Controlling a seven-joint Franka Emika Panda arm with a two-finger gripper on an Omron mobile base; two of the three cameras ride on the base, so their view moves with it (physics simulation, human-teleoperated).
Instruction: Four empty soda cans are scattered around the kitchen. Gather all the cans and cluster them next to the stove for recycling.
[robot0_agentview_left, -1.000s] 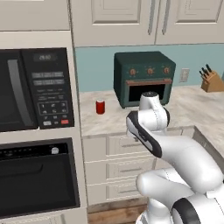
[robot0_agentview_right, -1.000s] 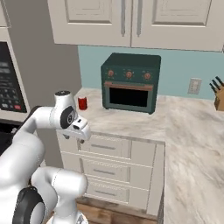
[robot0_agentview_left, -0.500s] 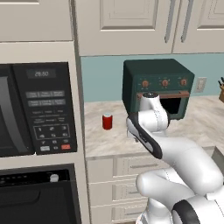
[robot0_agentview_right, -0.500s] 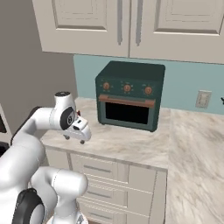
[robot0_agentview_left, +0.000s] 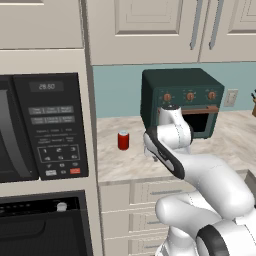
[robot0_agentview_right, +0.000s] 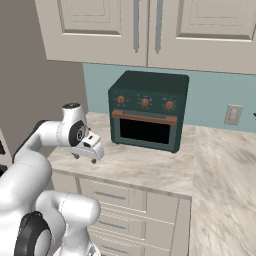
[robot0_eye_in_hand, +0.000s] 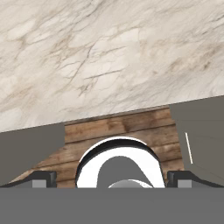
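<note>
One red soda can (robot0_agentview_left: 123, 140) with a silver top stands upright on the pale marble counter (robot0_agentview_left: 125, 162), near the tall oven cabinet. My gripper (robot0_agentview_right: 84, 158) hangs over the counter's front edge, to the right of the can and apart from it, pointing down. In the hand view the gripper (robot0_eye_in_hand: 111, 178) is open, its fingertips (robot0_eye_in_hand: 43, 177) wide apart with nothing between them, above marble counter (robot0_eye_in_hand: 109, 52) and wood floor. In the right base view my arm hides the can. The stove and the other cans are out of view.
A dark green toaster oven (robot0_agentview_left: 180, 100) stands at the back of the counter, also in the right base view (robot0_agentview_right: 147, 112). A black microwave (robot0_agentview_left: 45, 125) and wall oven (robot0_agentview_left: 45, 225) fill the tall cabinet on the left. Upper cabinets (robot0_agentview_right: 140, 30) hang overhead.
The whole picture has shifted and grown: the base has driven closer to the counter. The arm keeps its pose and the can stands where it was.
</note>
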